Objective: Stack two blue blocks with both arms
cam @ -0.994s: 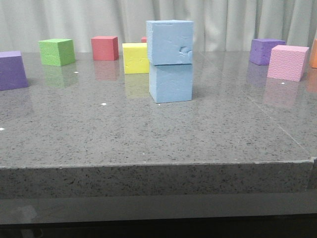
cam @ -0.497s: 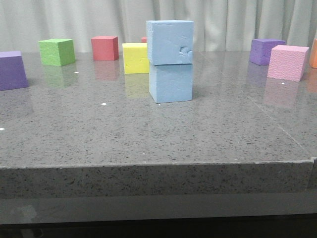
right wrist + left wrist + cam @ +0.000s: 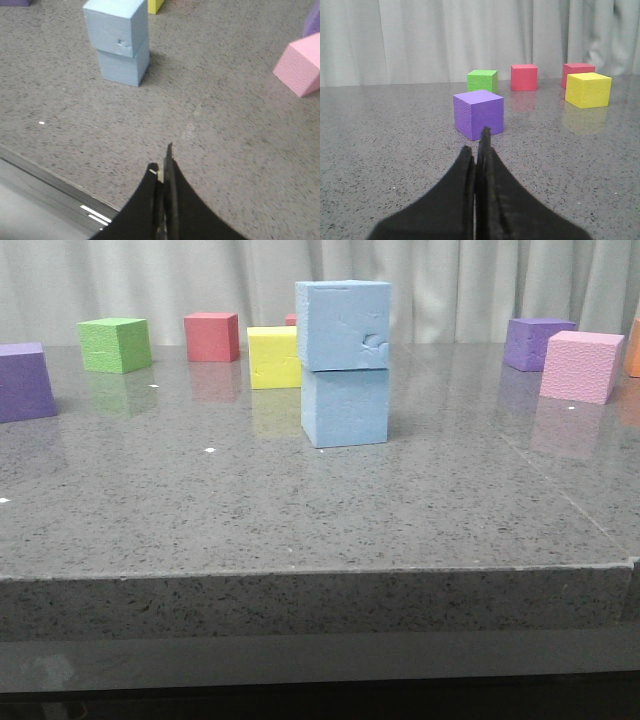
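Sky-blue foam: the upper blue block (image 3: 342,325) is sitting on the lower blue block (image 3: 345,407) on our grey worktop (image 3: 300,520). Our left pincer (image 3: 479,150) and right pincer (image 3: 163,167) are hanging clenched and empty, well apart from it; we are judging the stacking done, with nothing left but parking.

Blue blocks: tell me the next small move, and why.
Probably none beyond keeping both arms back: the upper blue block sits squarely on the lower blue block, and the left tool and right tool are shut, empty, clear of the stack.
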### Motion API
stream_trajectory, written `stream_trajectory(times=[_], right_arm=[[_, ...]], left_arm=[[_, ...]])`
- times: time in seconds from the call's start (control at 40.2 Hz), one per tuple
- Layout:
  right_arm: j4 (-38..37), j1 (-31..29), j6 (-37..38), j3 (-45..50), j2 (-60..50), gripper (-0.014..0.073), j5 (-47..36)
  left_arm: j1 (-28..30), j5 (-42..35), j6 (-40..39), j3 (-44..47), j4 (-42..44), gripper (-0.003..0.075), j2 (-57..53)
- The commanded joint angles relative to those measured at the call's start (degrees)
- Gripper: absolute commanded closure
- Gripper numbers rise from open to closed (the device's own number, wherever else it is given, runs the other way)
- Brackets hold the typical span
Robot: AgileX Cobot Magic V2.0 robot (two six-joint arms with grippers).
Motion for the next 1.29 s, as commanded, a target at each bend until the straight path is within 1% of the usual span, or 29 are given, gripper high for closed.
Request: stream_trajectory(times=[0.0,0.149,0.224,0.273,0.398,0.547,0.646,0.696,0.845,1.069,1.143,1.267], right_arm=[[-0.29,-2.97,-0.22,3.23,-4.19,0.0660,-7.60],[-0.34,-8.61,-0.22,16.03,-14.77,0.0660,-21.93],[-0.34,-11.29,-0.22,22.71,-19.50,0.0660,-28.15],[-0.34,-12.80,-0.22,26.63,-23.14,0.0660,-30.89],[-0.34,-15.61,-0.22,34.51,-29.63,0.0660,-34.97],[-0.34,-17.53,-0.22,40.18,-34.68,0.0660,-37.45],[-0.29,-18.35,-0.05,43.77,-36.86,0.0660,-40.51],[-0.29,-18.35,0.01,43.48,-36.73,0.0660,-39.00],[-0.29,-18.26,0.01,43.53,-36.74,0.0660,-38.01],[-0.21,-18.26,0.07,43.53,-36.74,0.0660,-38.43],[0.19,-18.26,1.61,43.53,-36.74,0.0660,-38.60],[-2.58,-18.26,9.23,43.53,-36.74,0.0660,-39.07]], left_arm=[[-0.08,-4.87,-0.50,0.04,-0.22,0.0739,-1.01],[-0.08,-4.87,-0.50,0.04,-0.22,0.0739,-1.01],[-0.08,-4.87,-0.50,0.04,-0.22,0.0739,-1.01],[-0.08,-4.87,-0.50,0.04,-0.22,0.0739,-1.01],[-0.08,-4.87,-0.50,0.04,-0.22,0.0739,-1.01],[-0.08,-4.87,-0.50,0.04,-0.22,0.0739,-1.01],[-0.08,-4.87,-0.50,0.04,-0.22,0.0739,-1.01],[-0.08,-4.87,-0.50,0.04,-0.22,0.0739,-1.01],[-0.08,-4.87,-0.50,0.04,-0.22,0.0739,-1.01],[-0.08,-4.87,-0.50,0.04,-0.22,0.0739,-1.01],[-0.08,-4.87,-0.50,0.04,-0.22,0.0739,-1.01],[-0.08,-4.87,-0.50,0.04,-0.22,0.0739,-1.01]])
